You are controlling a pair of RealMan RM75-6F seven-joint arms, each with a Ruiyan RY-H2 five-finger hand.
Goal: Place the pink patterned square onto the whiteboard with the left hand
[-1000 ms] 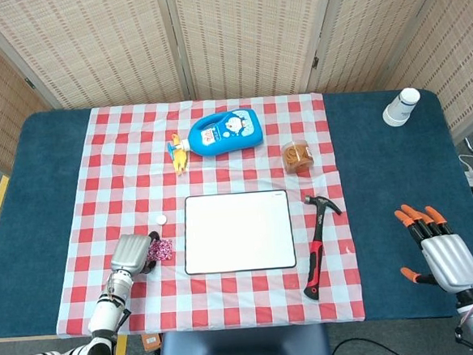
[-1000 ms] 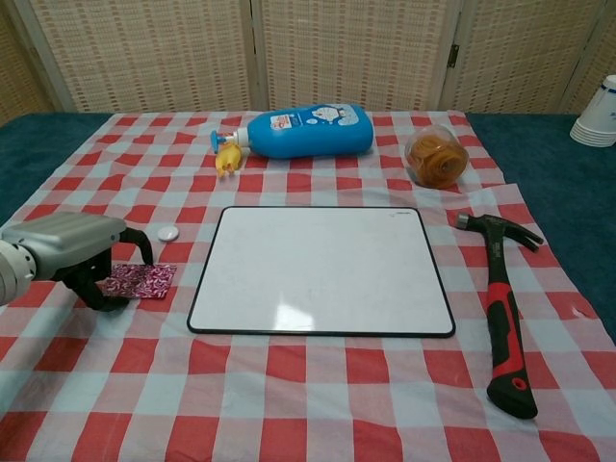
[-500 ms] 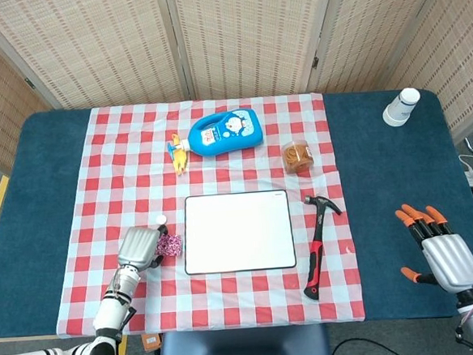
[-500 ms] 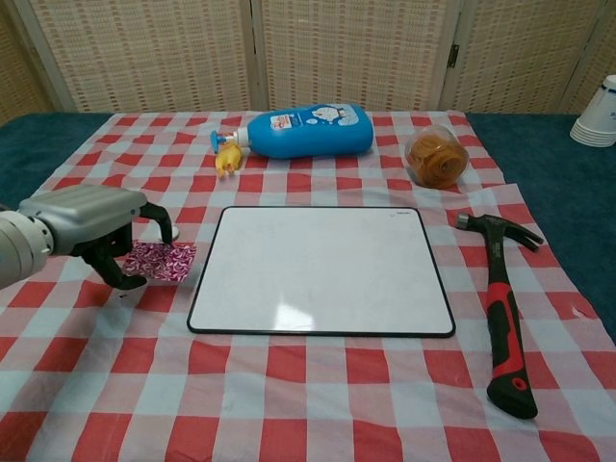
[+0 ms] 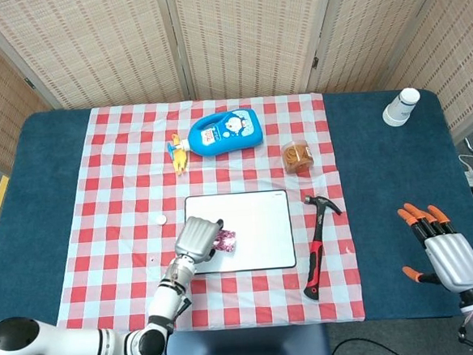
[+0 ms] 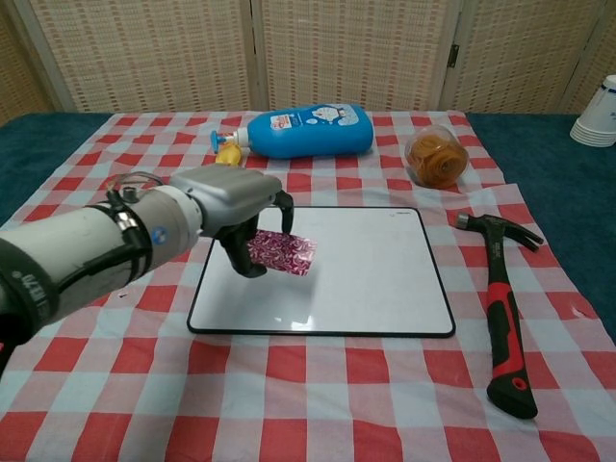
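The whiteboard (image 6: 366,269) lies mid-cloth, most of its surface bare toward the right edge, the hammer (image 6: 502,308) just beyond it. The left hand (image 6: 236,207) hangs over the board's left part, fingers pinching the pink square (image 6: 281,252). The right hand (image 5: 440,248) rests well apart, fingers spread, holding nothing.

The left hand (image 6: 236,207) holds the pink patterned square (image 6: 280,252) above the left part of the whiteboard (image 6: 366,279), pinching its left edge. Behind the board lie a blue bottle (image 6: 303,131) with a blue pump and a clear jar (image 6: 436,156). A red-and-black hammer (image 6: 502,306) lies right of the board on the checked tablecloth (image 6: 289,404).
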